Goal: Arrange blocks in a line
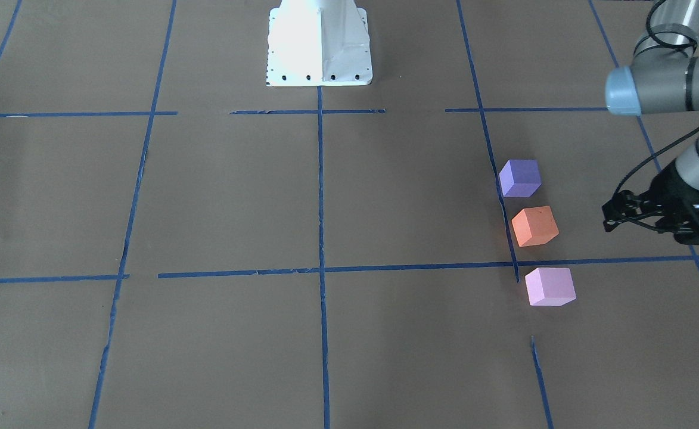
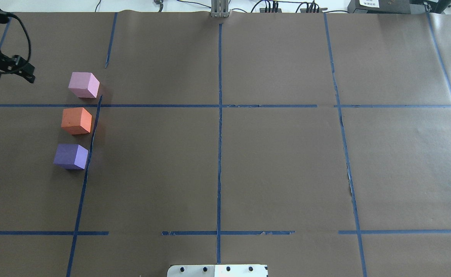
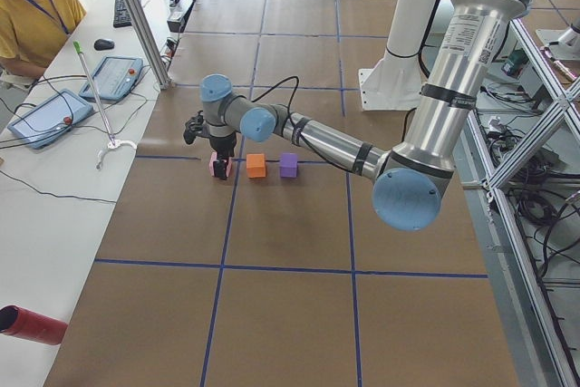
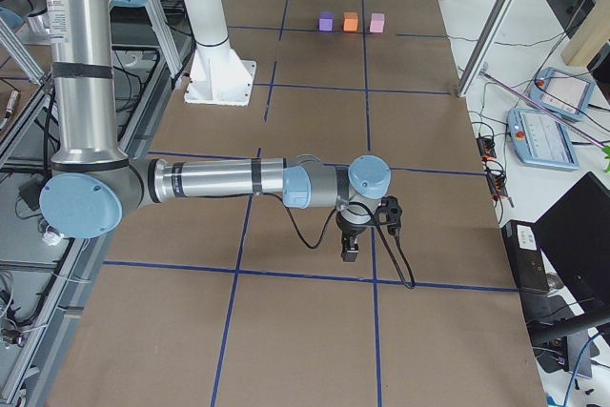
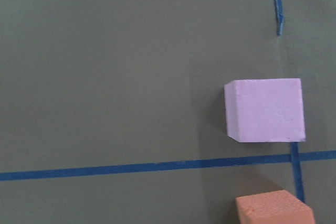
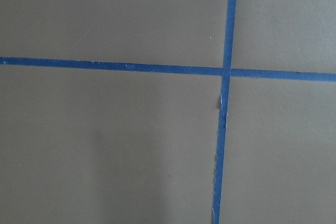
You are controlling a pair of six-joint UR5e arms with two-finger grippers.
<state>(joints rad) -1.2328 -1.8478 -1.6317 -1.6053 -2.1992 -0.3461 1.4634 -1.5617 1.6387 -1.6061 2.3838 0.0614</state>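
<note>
While left arm [image 1: 665,89] reaches out low, left pincer [image 1: 608,218] hovers near pink block [image 1: 550,286]; spread or pressed together, cannot tell.

Matte blocks [image 2: 77,120] (brown paper tabletop [image 2: 279,165])

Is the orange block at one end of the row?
No, the orange block sits in the middle, between the purple block and the pink block.
</note>
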